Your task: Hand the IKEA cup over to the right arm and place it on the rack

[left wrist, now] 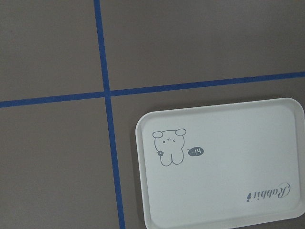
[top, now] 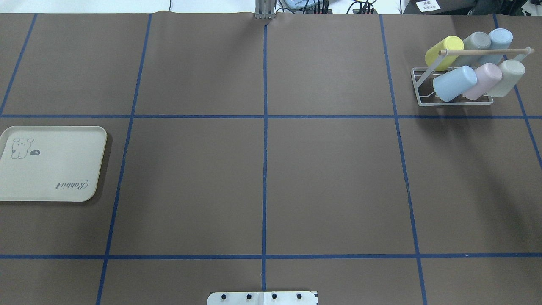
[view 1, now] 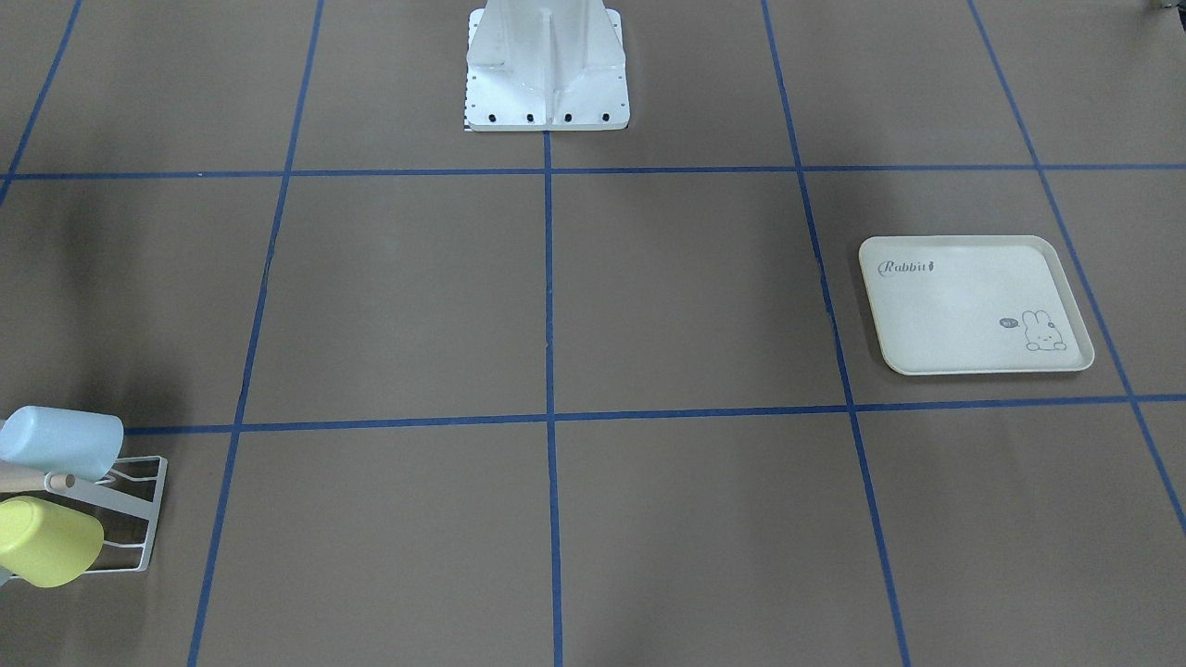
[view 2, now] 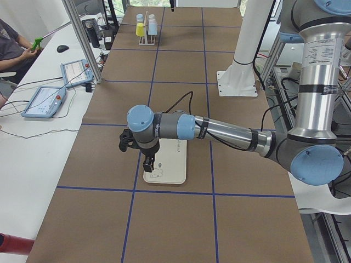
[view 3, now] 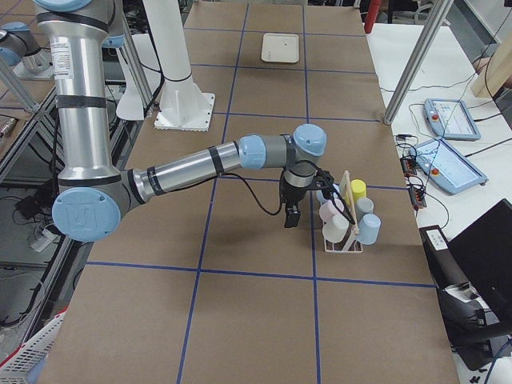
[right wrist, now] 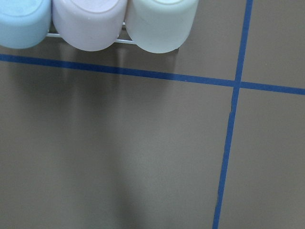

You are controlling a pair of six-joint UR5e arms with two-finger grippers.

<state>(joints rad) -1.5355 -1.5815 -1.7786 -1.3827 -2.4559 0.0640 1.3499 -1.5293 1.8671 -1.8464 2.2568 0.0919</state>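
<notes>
My left gripper (view 2: 148, 163) and right gripper (view 3: 290, 216) are empty and show only side-on (whether open or closed cannot be told); the rack (top: 465, 52) holds six tilted cups (top: 482, 80).

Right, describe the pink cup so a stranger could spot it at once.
Seen from behind the robot, the white wire rack stands in the table's far right corner, holding six cups in two rows. The pink cup is central in the nearer row, between a blue cup and a pale green cup; no other is pink.
</notes>
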